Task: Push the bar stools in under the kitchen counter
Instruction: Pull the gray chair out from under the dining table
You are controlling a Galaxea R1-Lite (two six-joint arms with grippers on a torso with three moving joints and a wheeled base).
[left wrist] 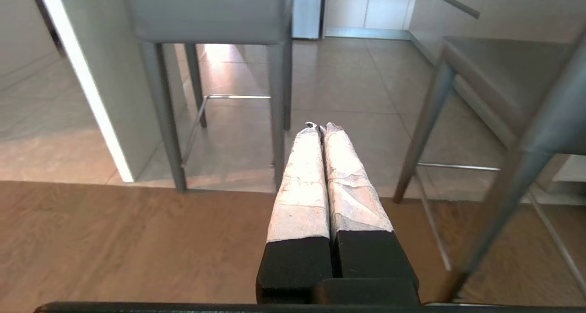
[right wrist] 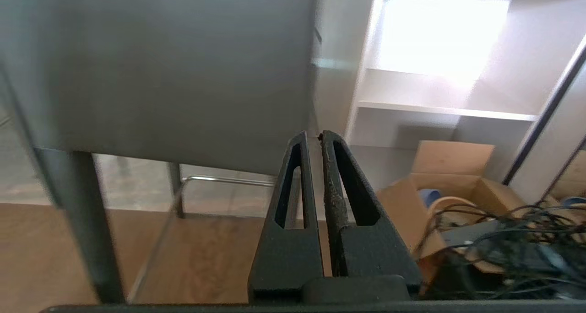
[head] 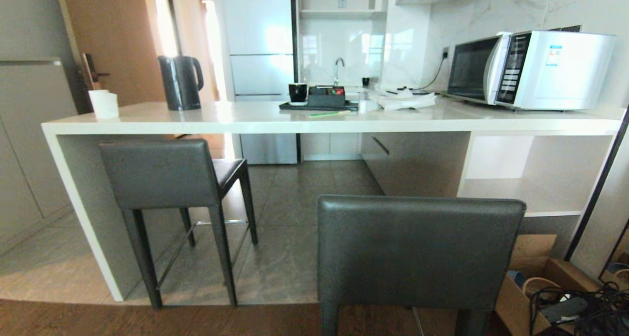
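Over at the left of the head frame, one tall bar stool with a low dark grey leather backrest, dark seat and slim black legs (head: 169, 179) stands with its seat partly tucked beneath the long glossy white stone-look bench (head: 314, 122), close beside the white slab end panel (head: 83, 213); its rear legs sit near the line where the grey tiles meet the wooden floor. On top of the bench at upper left are a white paper roll (head: 104, 103) and a dark electric kettle (head: 181, 82).

Lower centre to right of the frame, the second matching grey-backed stool (head: 420, 252) stands well clear of the bench, out on the wood floor and nearest the camera. A silver microwave (head: 530, 68) sits at upper right, and a cardboard box of cables (head: 550, 287) lies at lower right beside that stool.

Neither arm shows in the head view. In its wrist view the left end effector (left wrist: 320, 127), fingers wrapped in pale tape, is clenched on nothing and hangs above the wood floor between the two stools. The right end effector (right wrist: 313, 137), black and also clenched empty, hangs just behind the near stool's backrest.

I judge the work is at its start: no stool is being pushed yet. The next move calls for bringing a closed end effector against the near backrest and pressing squarely so the stool slides straight in, clear of the box.
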